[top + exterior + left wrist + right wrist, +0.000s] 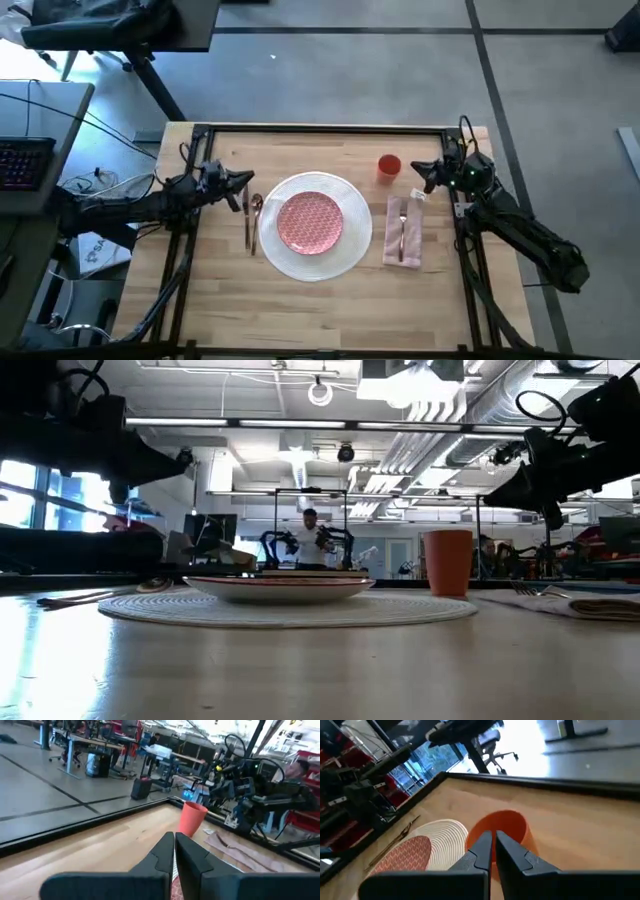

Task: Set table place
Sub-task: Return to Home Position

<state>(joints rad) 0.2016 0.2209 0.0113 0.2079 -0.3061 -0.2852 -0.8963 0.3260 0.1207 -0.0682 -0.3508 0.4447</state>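
The left gripper (pixel 174 839) hung above the light wood table (pixel 95 847), its two dark fingers pressed together. Just past them stood the orange cup (pixel 192 819), upright, with the pink napkin (pixel 240 854) near it (the right arm (pixel 250 780) rose behind both).

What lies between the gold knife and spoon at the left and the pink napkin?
The large white placemat, with the pink patterned plate on it, as the high view shows.

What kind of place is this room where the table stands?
Probably a robotics lab or open workshop, not a dining room. Bare ducts run along the ceiling, another arm rig stands behind the table, and a keyboard lies on a desk beside it.
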